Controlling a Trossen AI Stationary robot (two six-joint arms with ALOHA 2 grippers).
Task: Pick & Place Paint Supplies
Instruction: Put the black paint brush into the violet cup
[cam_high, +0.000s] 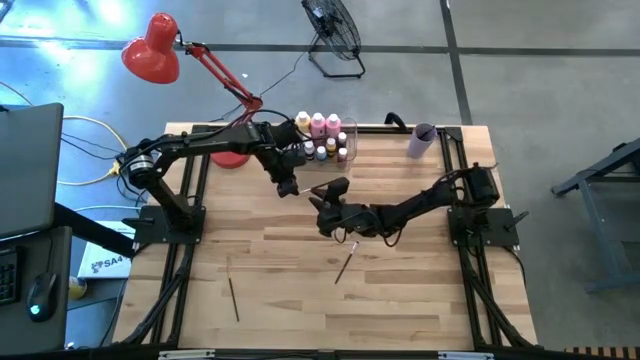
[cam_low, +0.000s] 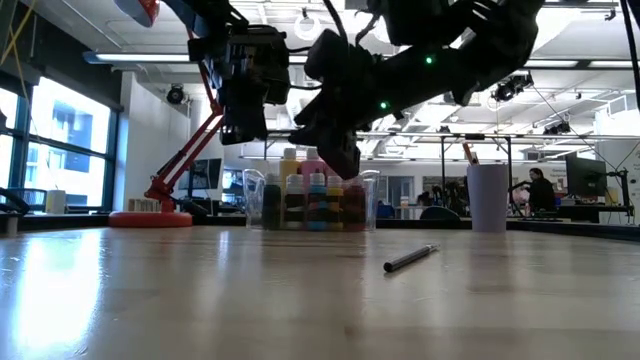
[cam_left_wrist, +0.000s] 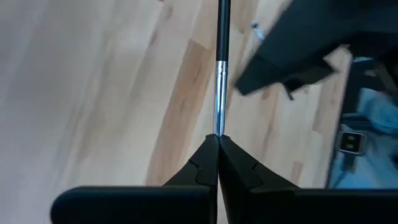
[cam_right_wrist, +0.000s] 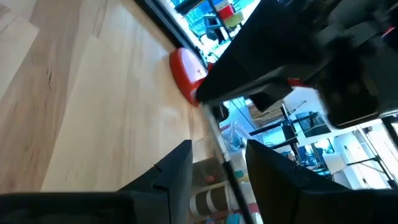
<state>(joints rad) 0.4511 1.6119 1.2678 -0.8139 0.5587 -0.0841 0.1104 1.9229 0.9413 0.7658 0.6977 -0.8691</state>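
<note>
Risk first: the left gripper (cam_left_wrist: 217, 140) has its fingers pressed together on just the tip of a thin paintbrush (cam_left_wrist: 219, 81), with almost the whole length sticking out past them. That's a skinny pinch, so my guess is the brush could pivot or slide out if the arm swings. The right gripper (cam_right_wrist: 217, 165) is spread, with what looks like that same brush running through the gap, so this reads like a handover. If the left one lets go before the right one bites, the brush drops onto the surface (cam_high: 300, 290). The two arms are also nearly touching mid-surface, so a bump seems possible.

Going near to far in the overhead view: one loose brush (cam_high: 233, 298) lies around 7 o'clock on the surface, another loose brush (cam_high: 346, 265) just past centre at about 5 o'clock from the grippers. The clear bin (cam_high: 322, 140) with the bottles (cam_high: 325, 124) sits at the 12 o'clock edge, and the lilac cup (cam_high: 422, 140) at roughly 1 o'clock.

Hard to make out: from table height the held brush is basically lost against the dark arms, though it hangs well clear of the surface. The small bottles in the bin overlap too much to count, and the right gripper's view of the brush is partly blocked by the other arm.
</note>
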